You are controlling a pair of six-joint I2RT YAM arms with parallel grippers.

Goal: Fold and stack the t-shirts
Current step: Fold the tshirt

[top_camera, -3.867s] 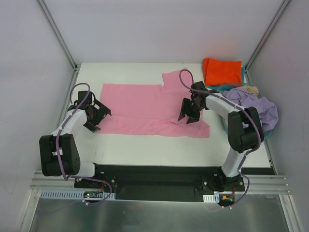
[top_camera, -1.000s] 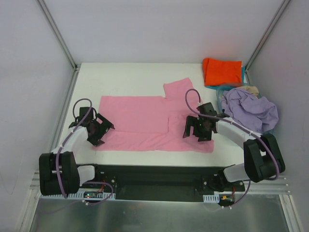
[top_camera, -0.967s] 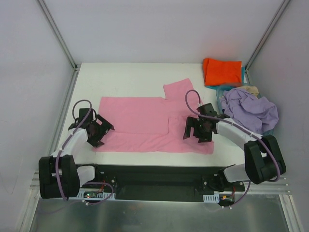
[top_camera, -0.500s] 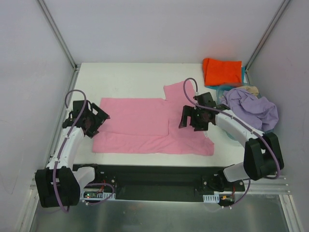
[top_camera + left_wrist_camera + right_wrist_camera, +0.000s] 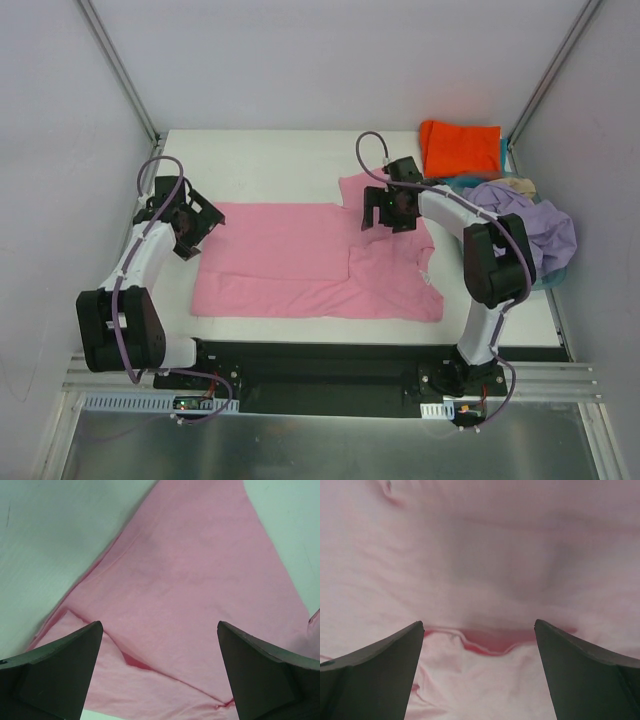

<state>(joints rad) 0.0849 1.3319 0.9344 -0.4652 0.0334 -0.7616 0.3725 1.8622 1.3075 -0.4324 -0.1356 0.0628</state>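
A pink t-shirt point(image 5: 300, 260) lay flat mid-worktop point(image 5: 260, 155). The left end effector point(image 5: 203, 228) gaped empty over its left end, and the right end effector point(image 5: 385, 222) gaped empty over its far-right sleeve.

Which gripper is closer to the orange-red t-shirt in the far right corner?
Right. The right gripper is over the pink t-shirt, just left of the orange-red t-shirt; the left gripper is at the pink shirt's opposite edge.
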